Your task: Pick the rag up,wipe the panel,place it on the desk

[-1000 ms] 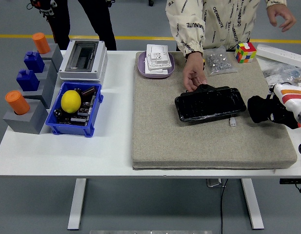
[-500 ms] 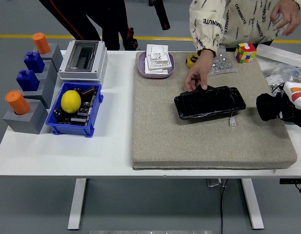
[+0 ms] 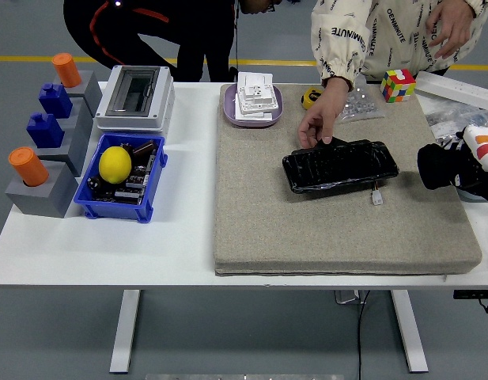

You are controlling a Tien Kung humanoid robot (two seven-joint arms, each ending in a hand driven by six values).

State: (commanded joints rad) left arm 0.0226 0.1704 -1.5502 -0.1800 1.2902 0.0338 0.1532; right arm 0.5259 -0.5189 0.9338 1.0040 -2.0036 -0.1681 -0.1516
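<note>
You see the right hand point(image 3: 443, 166) curled beside the panel point(image 3: 340, 165), grasping nothing, while a person's hand point(image 3: 319, 124) touches the panel's far edge

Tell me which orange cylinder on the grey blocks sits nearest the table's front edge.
The lower orange cylinder, left of the blue bin; the other orange cylinder stands at the far corner.

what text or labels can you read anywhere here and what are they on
"OENMMUTE" or close to it, repeated in black on the person's cream sleeve; the letters are small, so the spelling is uncertain.
White switch plates on the purple tray: any markings too small to read.
Grey enclosure, black panel, Rubik's cube: no readable text.
</note>
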